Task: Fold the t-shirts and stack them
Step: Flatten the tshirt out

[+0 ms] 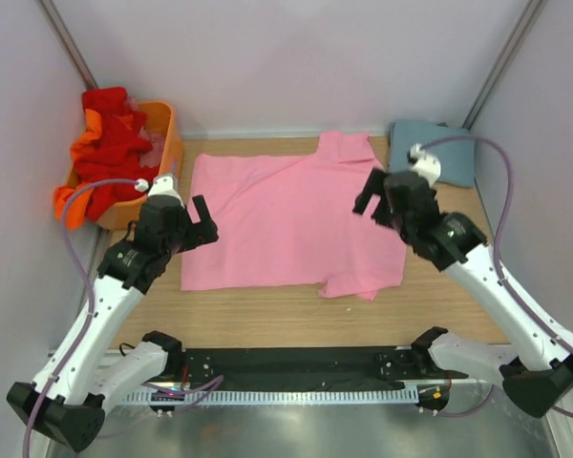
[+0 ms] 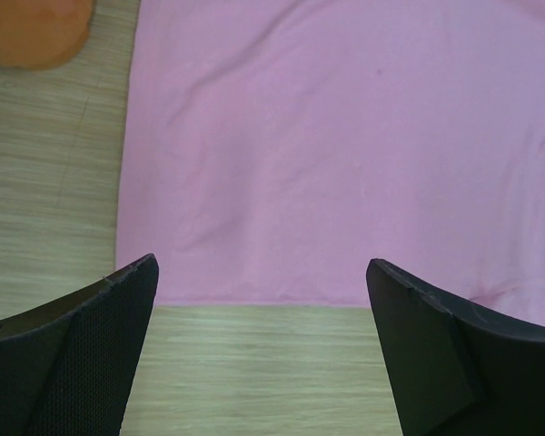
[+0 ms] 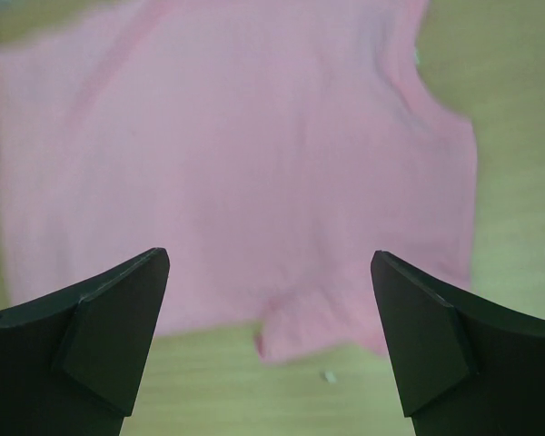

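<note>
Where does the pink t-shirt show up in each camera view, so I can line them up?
Top external: pink t-shirt spread flat mid-table, between the two arms.
Left wrist: pink t-shirt fills the upper picture, its near edge just ahead of the open left pincer.
Right wrist: pink t-shirt fills most of the picture, blurred, ahead of the open right pincer.
Shared landmark: the wooden table.

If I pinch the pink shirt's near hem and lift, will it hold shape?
Probably sags: the pink t-shirt lies flat, thin, softly creased. Likely light. Pushed, it would probably bunch rather than slide whole on the wooden table.
</note>
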{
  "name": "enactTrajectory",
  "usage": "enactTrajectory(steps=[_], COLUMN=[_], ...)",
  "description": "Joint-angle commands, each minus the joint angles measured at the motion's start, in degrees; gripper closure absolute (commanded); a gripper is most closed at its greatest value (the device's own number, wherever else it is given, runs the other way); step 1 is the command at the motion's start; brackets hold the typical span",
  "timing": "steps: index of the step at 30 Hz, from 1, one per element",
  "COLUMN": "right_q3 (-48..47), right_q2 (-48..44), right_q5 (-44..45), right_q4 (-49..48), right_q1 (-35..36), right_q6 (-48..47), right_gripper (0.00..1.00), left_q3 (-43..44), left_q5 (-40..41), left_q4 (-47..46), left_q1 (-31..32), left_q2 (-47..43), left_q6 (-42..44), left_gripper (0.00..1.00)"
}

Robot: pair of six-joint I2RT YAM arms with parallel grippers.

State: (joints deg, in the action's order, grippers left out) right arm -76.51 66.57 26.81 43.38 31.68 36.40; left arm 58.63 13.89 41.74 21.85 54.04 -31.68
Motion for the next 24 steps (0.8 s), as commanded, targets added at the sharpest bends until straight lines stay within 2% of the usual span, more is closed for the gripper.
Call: enactTrajectory(steps=[1,3,6,8,10,12,20,24], right_q3=[19.4,28.3,37.3,40.2,43.4,45.5,50.0,50.1], right_q2=[-3.8,-11.1,-16.5,-18.7,-19.6,-20.2,-16.1,-14.2], right_q5=[-3.2,-5.9,-9.8,-11.2,-11.5,-11.8,-12.7,-10.4], right_q4=[9.8,10.2,9.2,8.7,8.1,7.2,-1.4,-3.3], right_q1=[2.2,3.5,4.4,4.5,4.5,4.5,4.6,4.6], right_q6=[14.6,19.8,23.2,24.9,25.8,26.1,25.3,24.4], right_gripper=[0.0,0.04,0.1,0.18,0.31,0.37,0.42,0.45], left_q3=[-3.9,-6.4,-9.4,-9.5,-9.8,-10.0,-9.9,-9.9], left_q5=[-1.2,-1.2,-0.3,-0.5,0.2,0.6,0.0,-0.2], left_q4=[4.1,4.6,4.8,4.8,4.0,4.1,4.2,4.2], left_q1=[-0.1,-0.1,-0.1,0.0,0.0,0.0,0.0,0.0], left_q2=[-6.0,-10.2,-13.9,-16.2,-17.1,-18.0,-16.9,-16.2], left_q6=[-0.3,-1.1,-2.1,-2.2,-2.2,-2.2,-1.8,-1.7], left_gripper=[0.03,0.03,0.03,0.03,0.03,0.03,0.04,0.04])
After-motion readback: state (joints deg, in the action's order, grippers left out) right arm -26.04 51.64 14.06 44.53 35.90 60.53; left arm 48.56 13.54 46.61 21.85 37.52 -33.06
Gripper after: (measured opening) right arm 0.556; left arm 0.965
